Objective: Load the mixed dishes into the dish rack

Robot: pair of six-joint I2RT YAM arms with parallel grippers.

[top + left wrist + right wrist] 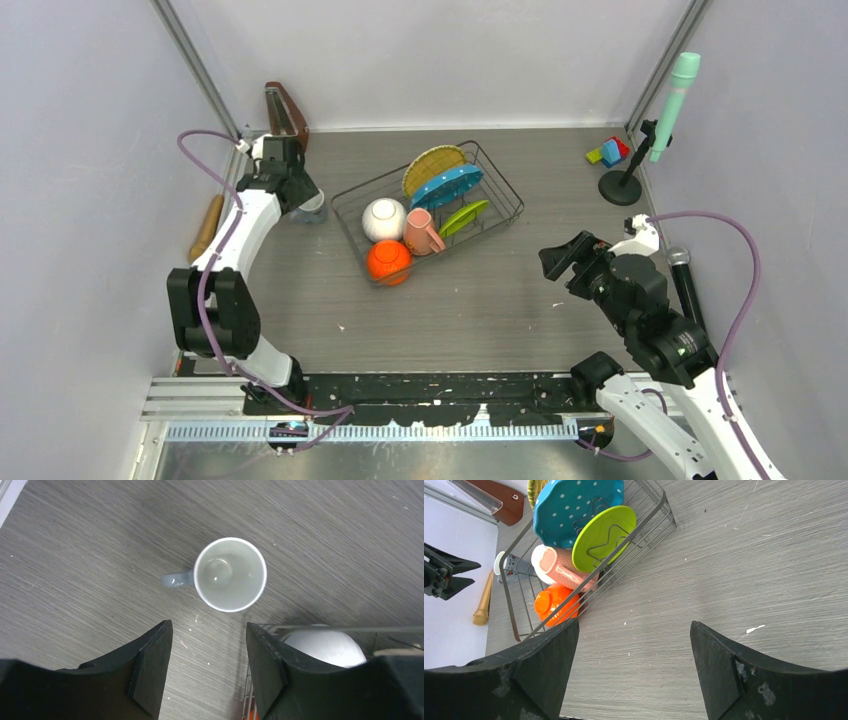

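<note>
One dish stands outside the dish rack [495, 222]: the small grey-blue mug [230, 575], upright on the surface [480, 310] toward its far left corner, just beside the rack's left end. Your left hand [209, 627] hangs above it, spread and gripping nothing. Inside the rack sit the white bowl [384, 219], orange bowl [389, 261] and salmon-pink mug [423, 233]. Your right hand [634, 625], spread and empty, hovers toward the right edge.

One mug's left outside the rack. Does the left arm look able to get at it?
Probably yes: the left pincer hangs open right above the upright mug, nothing in between; the rack stands just beside.
</note>
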